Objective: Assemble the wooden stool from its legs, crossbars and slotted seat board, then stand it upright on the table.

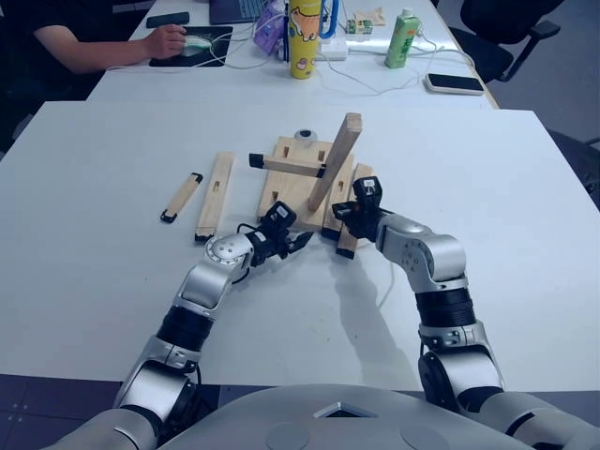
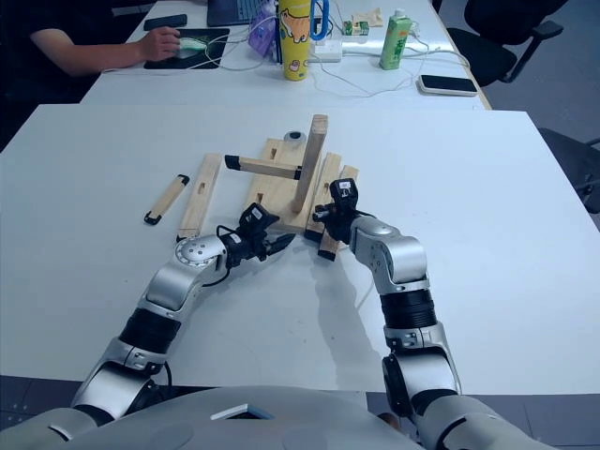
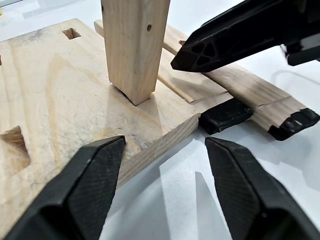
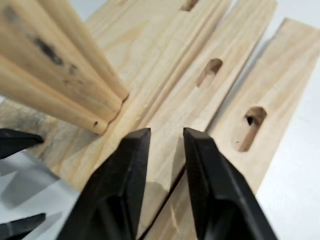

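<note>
Leg (image 1: 337, 159) upright in seat board (image 1: 295, 194) slot; crossbar (image 1: 289, 166) joins leg.

Pale seat board (image 1: 292, 187) lies flat mid-desk, slots up. One leg (image 1: 336, 161) stands tilted in its near right corner slot, a black-tipped crossbar (image 1: 291, 167) jutting left from it. Two slotted legs lie alongside the board's right edge. Left, well apart, another leg (image 1: 216, 195) and a short crossbar (image 1: 182, 197) lie flat.

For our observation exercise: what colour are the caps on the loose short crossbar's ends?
Black caps on the pale crossbar; clearest in the left eye view.
</note>
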You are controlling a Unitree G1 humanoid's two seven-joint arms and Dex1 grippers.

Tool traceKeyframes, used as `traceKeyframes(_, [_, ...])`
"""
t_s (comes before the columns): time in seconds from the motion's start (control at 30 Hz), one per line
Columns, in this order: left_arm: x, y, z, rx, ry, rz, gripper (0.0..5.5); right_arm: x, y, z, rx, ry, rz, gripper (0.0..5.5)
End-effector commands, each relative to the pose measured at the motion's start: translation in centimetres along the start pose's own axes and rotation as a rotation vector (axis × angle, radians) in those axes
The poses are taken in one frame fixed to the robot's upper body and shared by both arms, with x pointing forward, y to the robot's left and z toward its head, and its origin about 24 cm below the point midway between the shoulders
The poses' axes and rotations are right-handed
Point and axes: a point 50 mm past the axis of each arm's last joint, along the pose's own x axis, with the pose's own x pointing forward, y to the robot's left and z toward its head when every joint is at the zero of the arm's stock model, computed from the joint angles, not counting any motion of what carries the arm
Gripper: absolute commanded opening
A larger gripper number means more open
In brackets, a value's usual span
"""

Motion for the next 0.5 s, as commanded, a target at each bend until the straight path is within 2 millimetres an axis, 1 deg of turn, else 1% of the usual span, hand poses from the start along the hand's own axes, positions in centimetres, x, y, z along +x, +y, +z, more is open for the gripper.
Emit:
traceKeyframes(0.03, [-0.7,-1.4,-5.9,-0.129,0.264,-0.018,2.96,-0.2,0.9,-0.5,0.039,0.043,0.008,1.97])
traceKeyframes(0.07, [-0.7,-1.4,-5.9,-0.128,0.262,-0.018,2.96,-0.1,1.0,-0.6,0.044,0.054,0.010,2.15])
traceKeyframes(0.1, [-0.7,-1.3,-6.0,-0.126,0.262,-0.019,2.96,0.0,1.0,-0.8,0.063,0.070,0.013,2.15])
traceKeyframes(0.17, [-0.8,-1.2,-6.0,-0.120,0.264,-0.019,2.96,0.1,0.7,-1.0,0.060,0.090,-0.045,2.15])
traceKeyframes(0.3, [-0.6,-1.0,-5.8,-0.113,0.258,-0.020,2.96,0.4,0.3,-1.1,0.004,0.157,-0.147,2.15])
traceKeyframes(0.4, [-0.5,-1.0,-5.8,-0.115,0.256,-0.018,2.96,0.5,0.5,-1.8,-0.084,0.229,-0.171,2.15])
traceKeyframes(0.5, [-0.5,-1.0,-5.9,-0.122,0.253,-0.015,2.96,0.4,0.9,-2.7,-0.064,0.294,-0.130,2.15])
